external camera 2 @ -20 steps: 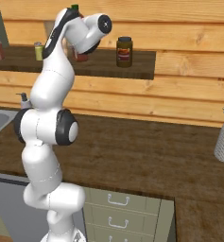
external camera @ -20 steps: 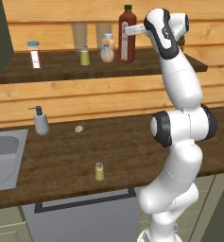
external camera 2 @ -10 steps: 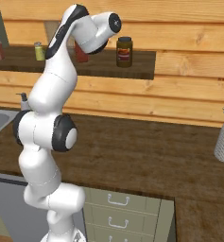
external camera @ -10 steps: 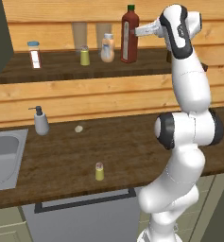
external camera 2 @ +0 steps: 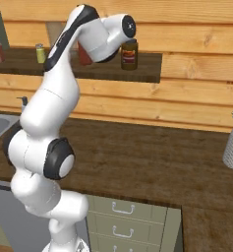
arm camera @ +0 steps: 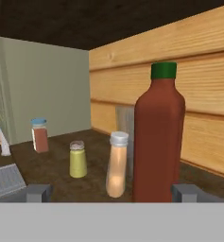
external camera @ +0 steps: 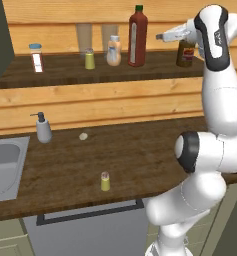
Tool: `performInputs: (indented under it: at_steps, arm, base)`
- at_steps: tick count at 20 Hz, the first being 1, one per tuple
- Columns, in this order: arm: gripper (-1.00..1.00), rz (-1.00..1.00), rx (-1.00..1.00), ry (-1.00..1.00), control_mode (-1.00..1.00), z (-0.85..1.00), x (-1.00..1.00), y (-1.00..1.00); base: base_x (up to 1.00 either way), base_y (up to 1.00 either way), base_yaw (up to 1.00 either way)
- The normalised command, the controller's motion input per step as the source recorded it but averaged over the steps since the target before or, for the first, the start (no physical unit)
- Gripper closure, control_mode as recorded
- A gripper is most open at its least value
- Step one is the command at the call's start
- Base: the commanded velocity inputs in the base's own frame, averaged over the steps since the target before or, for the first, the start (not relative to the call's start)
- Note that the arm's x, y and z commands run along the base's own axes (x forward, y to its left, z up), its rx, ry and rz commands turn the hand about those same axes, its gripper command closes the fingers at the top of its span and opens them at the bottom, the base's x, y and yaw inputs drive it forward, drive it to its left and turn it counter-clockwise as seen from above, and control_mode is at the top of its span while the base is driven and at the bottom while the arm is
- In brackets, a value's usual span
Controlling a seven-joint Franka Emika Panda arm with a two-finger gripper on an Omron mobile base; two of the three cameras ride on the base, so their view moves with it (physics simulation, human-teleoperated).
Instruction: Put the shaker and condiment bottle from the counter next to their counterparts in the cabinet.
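Condiment bottle (external camera: 138,36) upright on the cabinet (external camera: 65,75) shelf — my gripper (arm camera: 111,193) open, apart from it.
Peach bottle (external camera: 114,50) just beside it; one shaker (external camera: 105,181) on the counter (external camera: 140,160).

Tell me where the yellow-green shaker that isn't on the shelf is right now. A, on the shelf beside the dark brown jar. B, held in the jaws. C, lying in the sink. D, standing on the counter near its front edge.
D: in the left base view the shaker stands upright on the counter near the front edge, right of the sink, with nothing touching it.
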Motion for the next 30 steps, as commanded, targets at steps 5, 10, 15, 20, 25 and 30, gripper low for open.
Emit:
performInputs:
  at_steps: [5, 10, 15, 20, 25, 30]
  arm:
    - [-1.00, 0.02, 0.00, 0.00, -1.00, 0.00, -0.72, -0.02]
    - [-1.00, 0.06, 0.00, 0.00, -1.00, 0.00, -0.85, 0.00]
    - [-1.00, 0.09, 0.00, 0.00, -1.00, -0.11, -0.90, 0.00]
    - [-1.00, 0.12, -0.06, 0.00, -1.00, -0.53, -0.63, 0.02]
    - [-1.00, 0.19, -0.11, 0.00, -1.00, -0.69, -0.44, 0.06]
    - [-1.00, 0.08, -0.06, -0.02, -1.00, -0.67, -0.41, 0.11]
  base:
    - [0.00, 0.00, 0.00]
    - [0.00, 0.00, 0.00]
    - [0.00, 0.00, 0.00]
    - [0.00, 0.00, 0.00]
    - [0.00, 0.00, 0.00]
    - [0.00, 0.00, 0.00]
